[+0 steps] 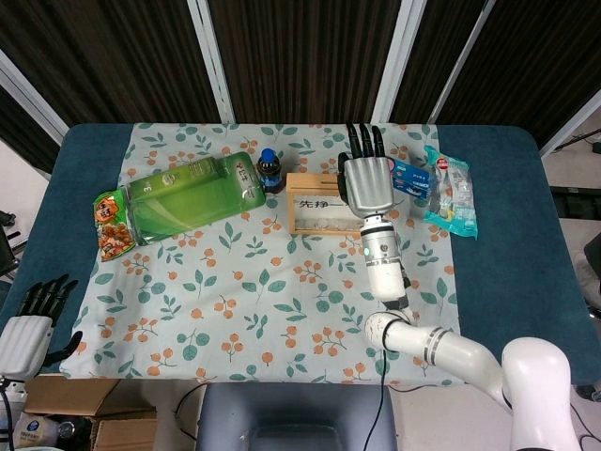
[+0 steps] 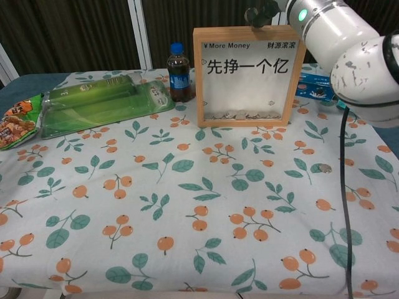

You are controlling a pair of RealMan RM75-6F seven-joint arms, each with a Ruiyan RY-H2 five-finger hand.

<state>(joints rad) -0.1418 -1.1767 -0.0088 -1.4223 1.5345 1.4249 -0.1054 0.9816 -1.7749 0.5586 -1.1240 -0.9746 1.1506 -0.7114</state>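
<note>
Right hand (image 1: 368,178) of mine flat over the wooden coin frame (image 1: 319,209), thumb and index finger pinching a coin, frame's right end hidden, left hand (image 1: 28,329) loose off the worktop (image 1: 526,244) edge

Blue table (image 1: 507,235) under leaf-and-fruit-print cloth (image 1: 272,301) spread over its middle

Head view – high, looking down at a slant; chest view – low, near, facing forward; both share wooden frame (image 1: 324,202) (image 2: 248,75).
</note>
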